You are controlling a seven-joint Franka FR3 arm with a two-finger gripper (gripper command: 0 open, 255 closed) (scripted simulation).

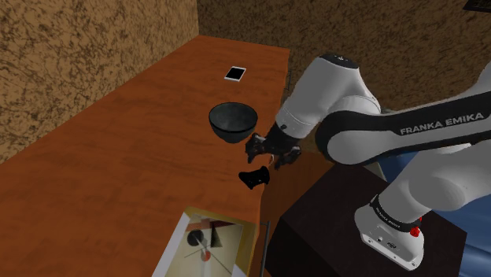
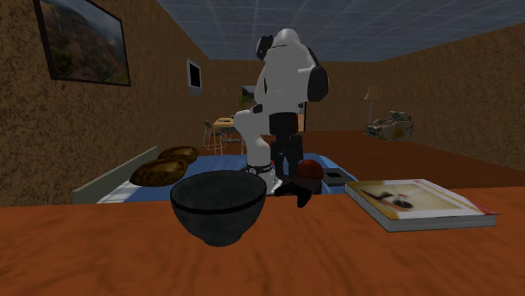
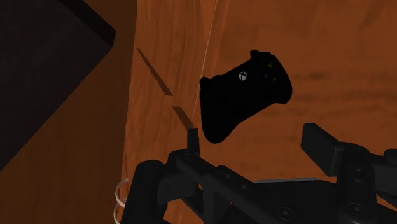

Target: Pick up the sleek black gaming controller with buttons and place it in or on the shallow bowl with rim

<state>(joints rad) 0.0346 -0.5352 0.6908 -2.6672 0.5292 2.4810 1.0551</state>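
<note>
In the shoulder view a book (image 1: 206, 242) is seen at the near right of the desk (image 1: 118, 157). Right of it and farther off stands the dark rimmed bowl (image 1: 233, 122), with a small white-framed phone (image 1: 234, 73) beyond it at the far end. Just right of the bowl and nearer, the black controller (image 1: 253, 176) is laid flat on the desk, close to its right edge and apart from the bowl. The hand (image 1: 269, 156) is held just above it and slightly to the right. In the wrist view its fingers (image 3: 326, 147) are seen spread apart with nothing between them, so nothing is grasped and the controller lies ahead of them.

The controller is judged to be stiff and light, with a smooth shell that may slip. A hold across the narrow middle of the body, between the two grips, would be favoured, since the curved grips offer poorer seats. Care is called for near the edge, as a nudge could send it off the desk.
</note>
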